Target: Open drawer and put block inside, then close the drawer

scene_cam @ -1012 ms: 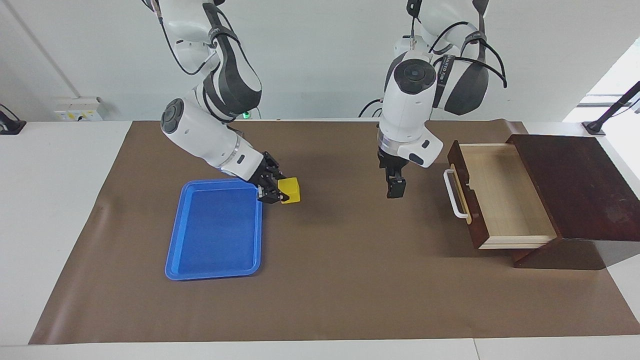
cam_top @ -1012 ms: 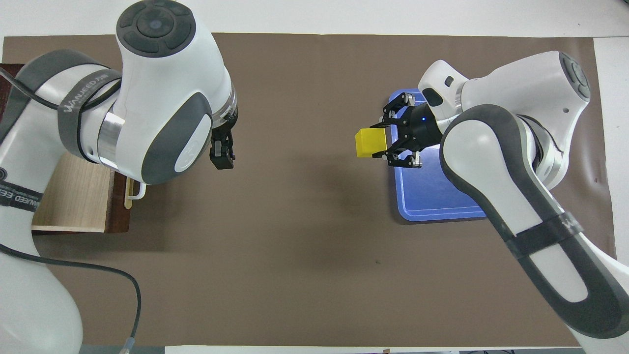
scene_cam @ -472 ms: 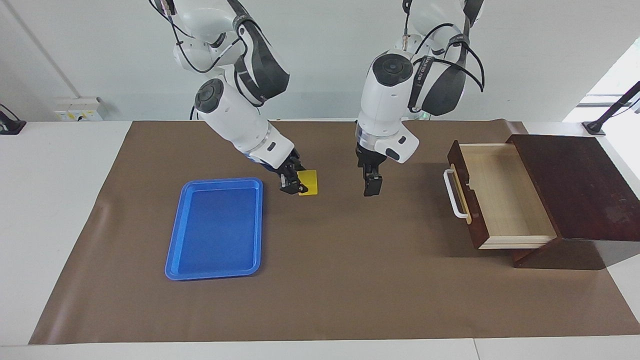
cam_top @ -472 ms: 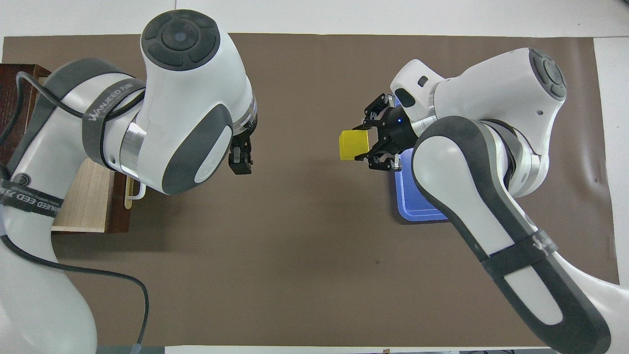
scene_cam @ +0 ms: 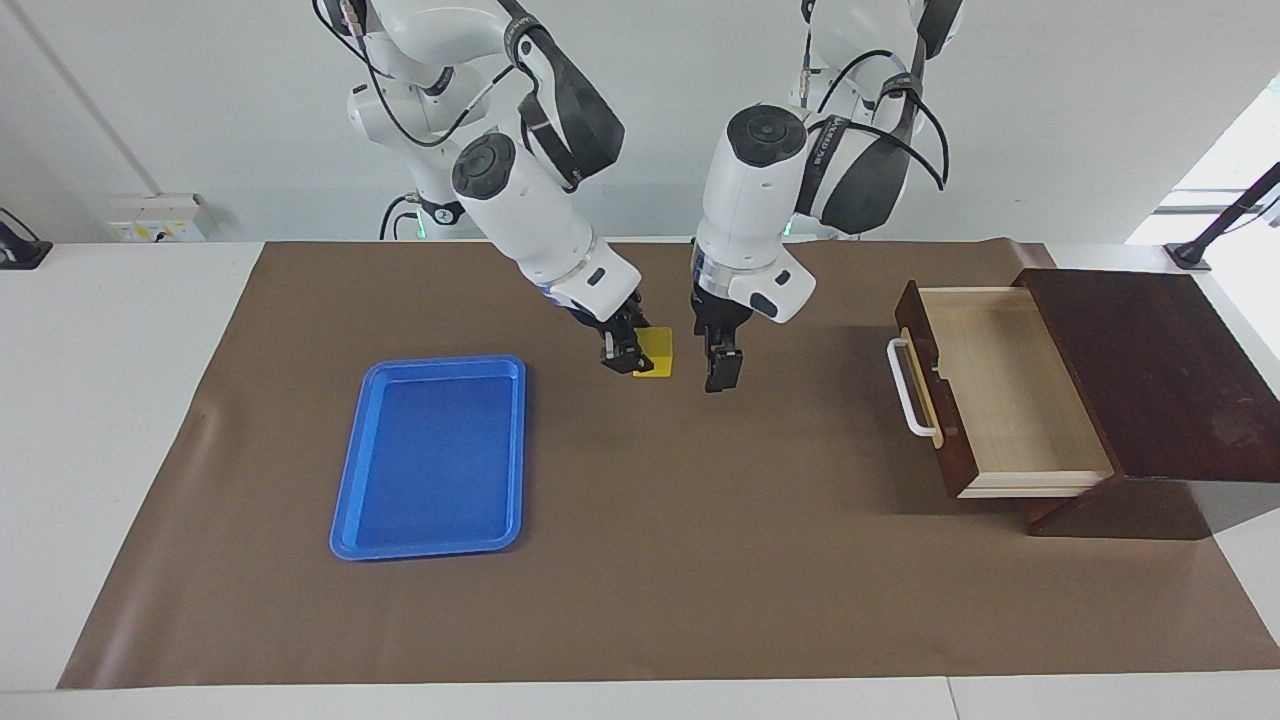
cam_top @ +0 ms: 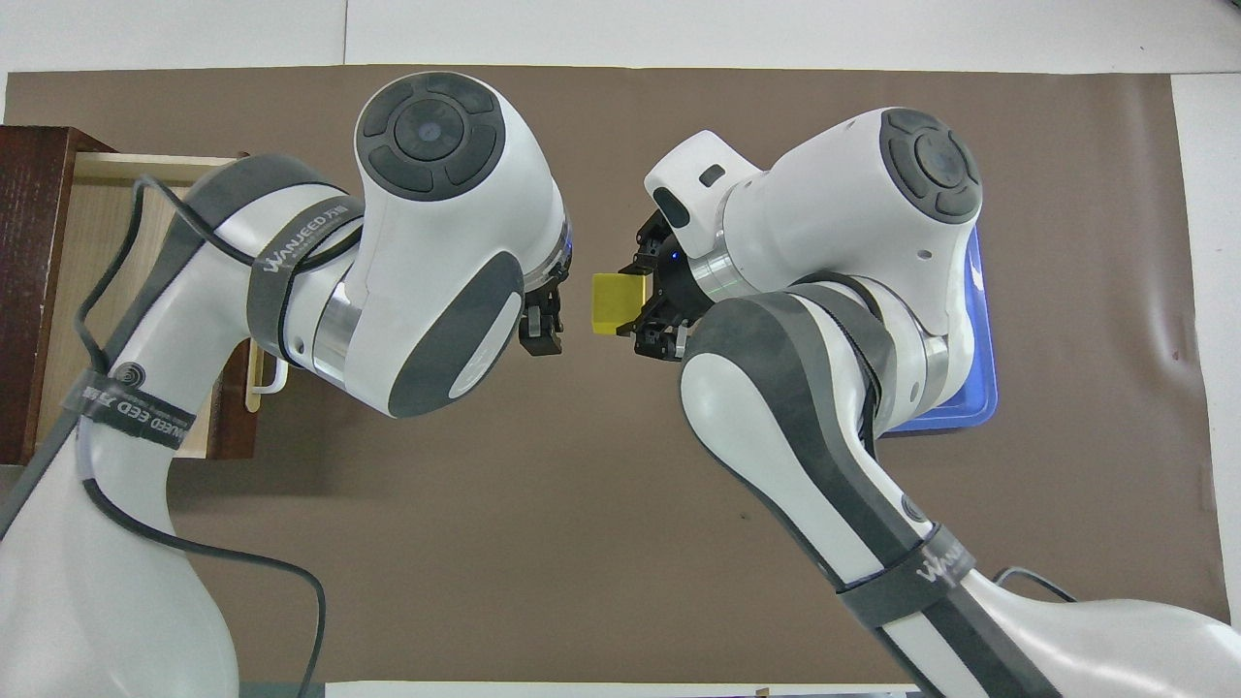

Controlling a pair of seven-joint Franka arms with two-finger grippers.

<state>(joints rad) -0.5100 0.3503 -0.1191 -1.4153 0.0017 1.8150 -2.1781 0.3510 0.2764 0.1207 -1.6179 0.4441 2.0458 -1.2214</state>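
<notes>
Block (scene_cam: 655, 352): held in the right gripper (scene_cam: 630, 358), whose fingers pinch it from two sides; carried in the air over the bare middle of the brown mat (scene_cam: 640, 560), between the blue tray (scene_cam: 432, 456) and the drawer (scene_cam: 1005, 390). In the overhead view the block (cam_top: 613, 303) juts from the right gripper (cam_top: 635, 308) toward the left arm's end of the table.

Left gripper (scene_cam: 722, 372): hangs over the mat just beside the block, apart from it, pointing down; fingers spread, holding nothing. In the overhead view the left gripper (cam_top: 542, 332) faces the block across a narrow gap.

Surroundings: blue tray, flat, lying on the mat toward the right arm's end, with nothing in it in the facing view. Dark brown wooden box (scene_cam: 1160, 375) at the left arm's end. Between block and drawer, only the left gripper and its wrist stand over the mat.

Drawer: pulled out of the box, pale wood interior showing with nothing in it; dark front with white bar handle (scene_cam: 908, 402) on a tan strip.

Block, appearance: small bright yellow cube, plain faces, tilted slightly in the grip.
</notes>
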